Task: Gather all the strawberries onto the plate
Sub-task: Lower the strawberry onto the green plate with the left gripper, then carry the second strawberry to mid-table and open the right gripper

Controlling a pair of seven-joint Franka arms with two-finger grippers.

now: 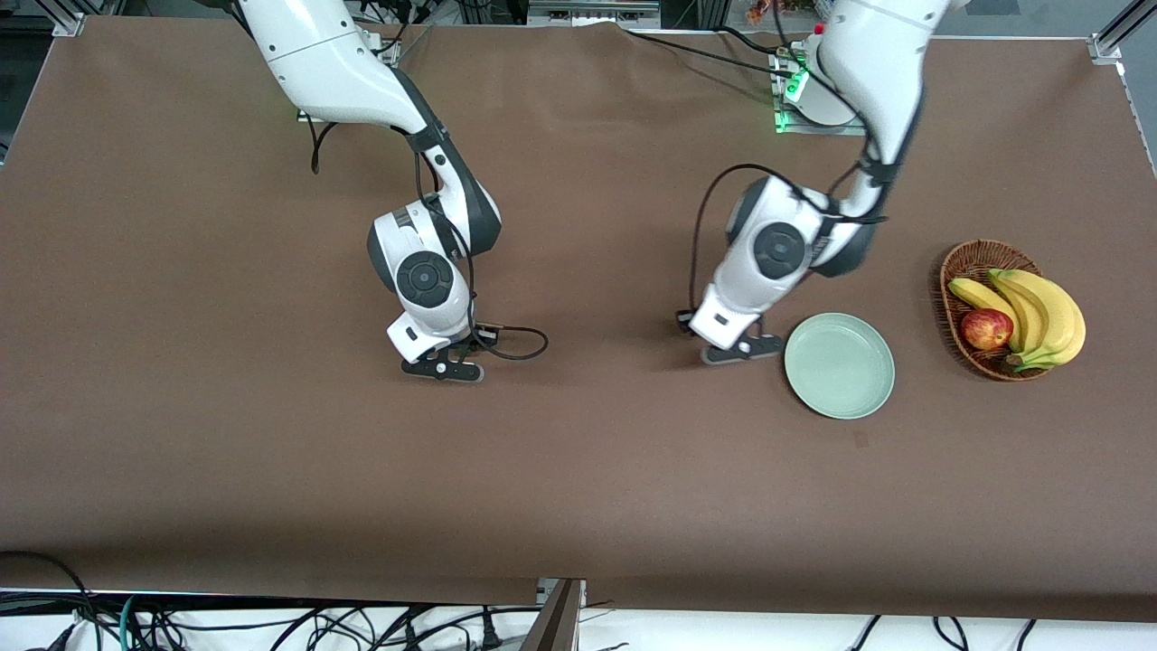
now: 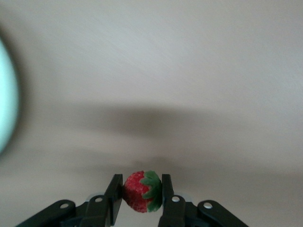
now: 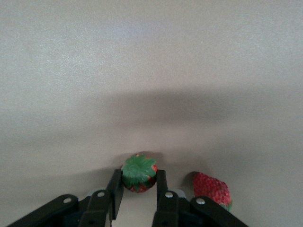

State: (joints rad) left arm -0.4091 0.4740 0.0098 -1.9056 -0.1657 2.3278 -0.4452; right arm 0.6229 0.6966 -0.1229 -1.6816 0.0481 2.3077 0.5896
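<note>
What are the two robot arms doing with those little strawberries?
Each arm is picking up a strawberry. The left gripper is pinching one strawberry beside the green plate. The right gripper is closed on another strawberry, with a third one lying next to it. The plate holds no berries yet.

- I counted three strawberries: one (image 2: 141, 191) between my left gripper's (image 2: 139, 195) fingers, one (image 3: 138, 173) between my right gripper's (image 3: 138, 189) fingers, and one (image 3: 211, 190) lying just beside that.
- There was one plate (image 1: 840, 365).
- There was one basket (image 1: 967, 262).
- In the basket I counted one apple (image 1: 986, 328).
- I made out about three bananas (image 1: 1039, 312) there, bunched together.
- I had two grippers, one per arm.
</note>
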